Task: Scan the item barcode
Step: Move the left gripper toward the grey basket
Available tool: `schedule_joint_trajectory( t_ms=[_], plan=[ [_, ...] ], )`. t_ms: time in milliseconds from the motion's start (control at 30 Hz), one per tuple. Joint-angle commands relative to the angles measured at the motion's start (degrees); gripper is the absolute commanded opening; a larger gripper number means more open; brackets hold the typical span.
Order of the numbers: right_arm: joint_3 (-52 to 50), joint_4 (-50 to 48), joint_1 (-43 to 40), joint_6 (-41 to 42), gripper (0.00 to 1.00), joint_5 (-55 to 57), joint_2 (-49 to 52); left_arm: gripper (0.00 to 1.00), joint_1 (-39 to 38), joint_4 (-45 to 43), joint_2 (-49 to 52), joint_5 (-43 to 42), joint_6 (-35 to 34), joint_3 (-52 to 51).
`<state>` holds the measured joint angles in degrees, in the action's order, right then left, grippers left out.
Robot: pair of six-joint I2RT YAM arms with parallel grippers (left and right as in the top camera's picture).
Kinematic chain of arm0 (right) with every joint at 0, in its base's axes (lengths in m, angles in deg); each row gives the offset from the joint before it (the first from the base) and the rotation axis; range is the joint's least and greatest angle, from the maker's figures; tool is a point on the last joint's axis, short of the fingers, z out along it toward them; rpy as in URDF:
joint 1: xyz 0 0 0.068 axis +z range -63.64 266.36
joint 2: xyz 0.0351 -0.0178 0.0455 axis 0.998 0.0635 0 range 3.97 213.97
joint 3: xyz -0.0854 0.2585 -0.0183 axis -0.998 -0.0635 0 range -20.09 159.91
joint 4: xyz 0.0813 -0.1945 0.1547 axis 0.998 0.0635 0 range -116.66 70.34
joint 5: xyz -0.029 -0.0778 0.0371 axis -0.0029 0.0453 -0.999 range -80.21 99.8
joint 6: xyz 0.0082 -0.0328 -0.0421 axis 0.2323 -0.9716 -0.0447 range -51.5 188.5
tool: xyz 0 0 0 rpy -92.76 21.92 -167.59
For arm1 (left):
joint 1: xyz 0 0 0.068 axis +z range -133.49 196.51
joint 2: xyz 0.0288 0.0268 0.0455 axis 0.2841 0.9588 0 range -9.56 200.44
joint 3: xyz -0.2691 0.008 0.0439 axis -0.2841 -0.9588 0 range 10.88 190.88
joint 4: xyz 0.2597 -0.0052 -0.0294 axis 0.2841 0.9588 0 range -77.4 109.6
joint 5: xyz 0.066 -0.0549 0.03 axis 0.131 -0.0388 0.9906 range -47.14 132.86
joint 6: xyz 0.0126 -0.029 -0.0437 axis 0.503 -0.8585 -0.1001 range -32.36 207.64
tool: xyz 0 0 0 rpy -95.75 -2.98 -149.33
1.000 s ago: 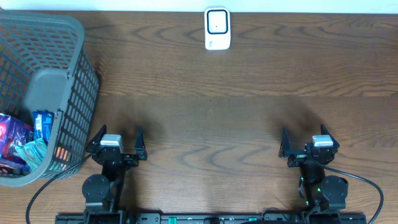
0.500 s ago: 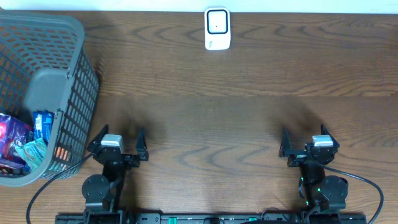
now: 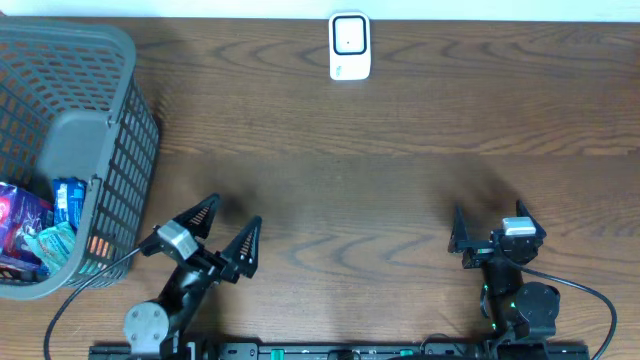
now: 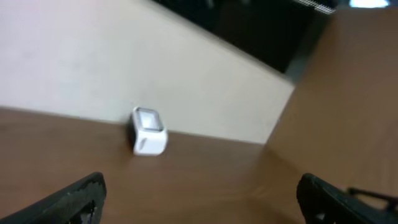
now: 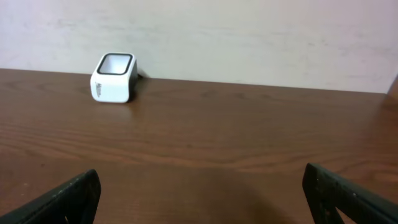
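While both arms sit at the near edge of the brown wooden surface (image 3: 380,200), neither gripper holds anything. The left gripper (image 3: 236,209) is angled toward the far right. Its two black fingers (image 3: 198,212) are spread wide, with only bare wood between them. The right gripper (image 3: 488,210), well apart from the left one, points straight at the far edge, its fingers likewise spread wide.

Just left of the left gripper stands a grey mesh basket (image 3: 120,150), cut off by the left side of the overhead view. Several packets (image 3: 30,225) in blue, red and teal lie inside it at its near end. These are the items, and they are too small to show a barcode.

The white scanner (image 3: 349,46) stands on the surface at the far edge, roughly midway between the arms and close to a pale wall (image 5: 249,37). It is well apart from the basket and from both grippers. The left wrist view shows it left of centre, slanted and a little blurred. The right wrist view shows it sharply at far left, its dark-rimmed window facing up.
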<state>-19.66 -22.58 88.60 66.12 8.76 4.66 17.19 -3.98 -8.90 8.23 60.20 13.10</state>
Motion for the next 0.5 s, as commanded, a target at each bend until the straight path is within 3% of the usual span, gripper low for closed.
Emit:
schedule_joint_trajectory(
  t_ms=[0,233,367,467],
  plan=[
    [-0.11,0.24,-0.37,-0.7,0.99,0.52,-0.31,0.98,0.33,-0.02,1.49,0.04,-0.02,8.48],
    [-0.11,0.24,-0.37,-0.7,0.99,0.52,-0.31,0.98,0.33,9.73,19.08,14.12,9.2,31.61],
    [-0.11,0.24,-0.37,-0.7,0.99,0.5,-0.31,0.98,0.33,24.02,36.04,26.86,16.41,50.07],
    [-0.11,0.24,-0.37,-0.7,0.99,0.5,-0.31,0.98,0.61,39.82,51.49,35.01,24.17,69.29]
  ],
)
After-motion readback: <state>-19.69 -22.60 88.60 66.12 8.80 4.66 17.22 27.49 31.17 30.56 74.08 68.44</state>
